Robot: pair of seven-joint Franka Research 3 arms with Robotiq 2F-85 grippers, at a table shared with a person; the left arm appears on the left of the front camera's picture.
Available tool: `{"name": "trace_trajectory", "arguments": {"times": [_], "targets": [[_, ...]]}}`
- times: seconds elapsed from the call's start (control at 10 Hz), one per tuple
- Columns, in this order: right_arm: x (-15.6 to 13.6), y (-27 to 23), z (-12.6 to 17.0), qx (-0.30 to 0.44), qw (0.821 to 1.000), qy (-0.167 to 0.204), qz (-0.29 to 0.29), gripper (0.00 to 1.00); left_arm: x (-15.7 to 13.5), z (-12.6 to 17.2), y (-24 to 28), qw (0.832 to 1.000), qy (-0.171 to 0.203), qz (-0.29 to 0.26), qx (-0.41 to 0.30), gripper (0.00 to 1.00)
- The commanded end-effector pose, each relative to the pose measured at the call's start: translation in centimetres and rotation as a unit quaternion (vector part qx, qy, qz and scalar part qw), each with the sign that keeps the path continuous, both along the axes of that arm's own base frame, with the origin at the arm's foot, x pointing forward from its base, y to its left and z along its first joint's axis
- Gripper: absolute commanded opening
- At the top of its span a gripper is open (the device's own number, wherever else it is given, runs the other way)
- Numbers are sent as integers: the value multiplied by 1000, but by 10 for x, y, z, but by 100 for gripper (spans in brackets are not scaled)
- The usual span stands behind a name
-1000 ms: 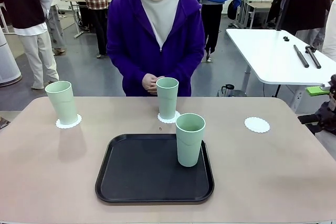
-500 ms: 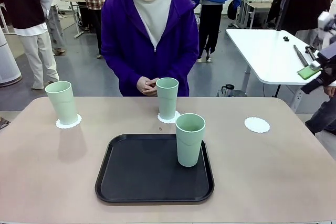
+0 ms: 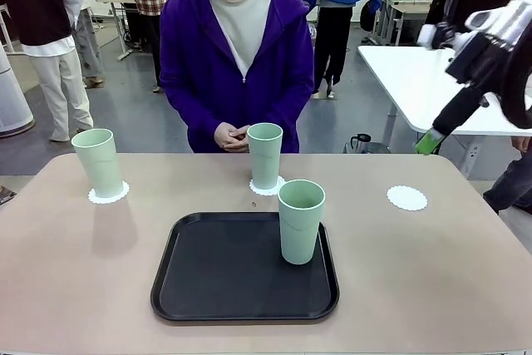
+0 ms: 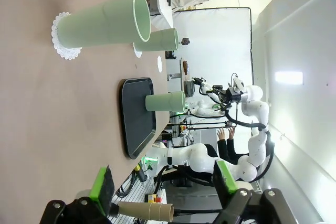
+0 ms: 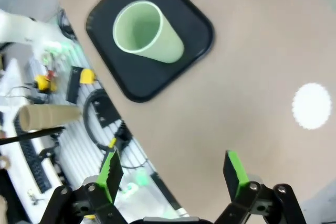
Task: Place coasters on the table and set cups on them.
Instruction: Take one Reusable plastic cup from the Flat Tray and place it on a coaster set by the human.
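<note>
Table (image 3: 66, 272): left cup (image 3: 97, 162) and centre cup (image 3: 265, 154) stand on coasters (image 3: 109, 194) near the far edge. Third cup (image 3: 300, 220) sits just inside the black tray (image 3: 166, 288) at its right rim. Bare coaster (image 3: 406, 198) lies right, with open tabletop around it. Left gripper (image 4: 164, 182) and right gripper (image 5: 172, 171): fingers spread, empty.

A grey floor (image 3: 125, 118) spreads across the far room; a white table (image 3: 399, 81) stands far right, with bystanders (image 3: 50, 47) beyond.

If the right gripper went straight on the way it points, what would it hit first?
The open right gripper would probably meet bare table, between the tray and the empty coaster.
</note>
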State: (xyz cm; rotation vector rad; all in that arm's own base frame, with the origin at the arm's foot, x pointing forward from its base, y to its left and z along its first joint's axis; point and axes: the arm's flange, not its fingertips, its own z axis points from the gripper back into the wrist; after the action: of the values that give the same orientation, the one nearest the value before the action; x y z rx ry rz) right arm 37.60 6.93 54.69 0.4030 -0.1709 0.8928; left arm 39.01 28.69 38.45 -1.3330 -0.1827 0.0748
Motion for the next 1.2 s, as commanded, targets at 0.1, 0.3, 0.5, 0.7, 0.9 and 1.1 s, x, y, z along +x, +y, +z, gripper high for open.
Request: {"name": "trace_trajectory", "arguments": {"times": [0.1,0.3,0.5,0.7,0.9,1.1], "targets": [[2,20,-33,-54,998,-23,2,100,-2,1,1,1000,-2,2,-2,100],[0,20,-21,-40,999,-24,19,100,-2,1,1,1000,-2,2,-2,100],[0,20,-21,-40,999,-24,19,100,-2,1,1,1000,-2,2,-2,100],[2,21,-27,-32,999,-26,19,100,-2,1,1,1000,-2,2,-2,100],[31,4,-61,107,978,-34,173,100,-2,1,1,1000,-2,2,-2,100],[62,-19,-95,218,943,-92,236,100,-2,1,1,1000,-2,2,-2,100]]}}
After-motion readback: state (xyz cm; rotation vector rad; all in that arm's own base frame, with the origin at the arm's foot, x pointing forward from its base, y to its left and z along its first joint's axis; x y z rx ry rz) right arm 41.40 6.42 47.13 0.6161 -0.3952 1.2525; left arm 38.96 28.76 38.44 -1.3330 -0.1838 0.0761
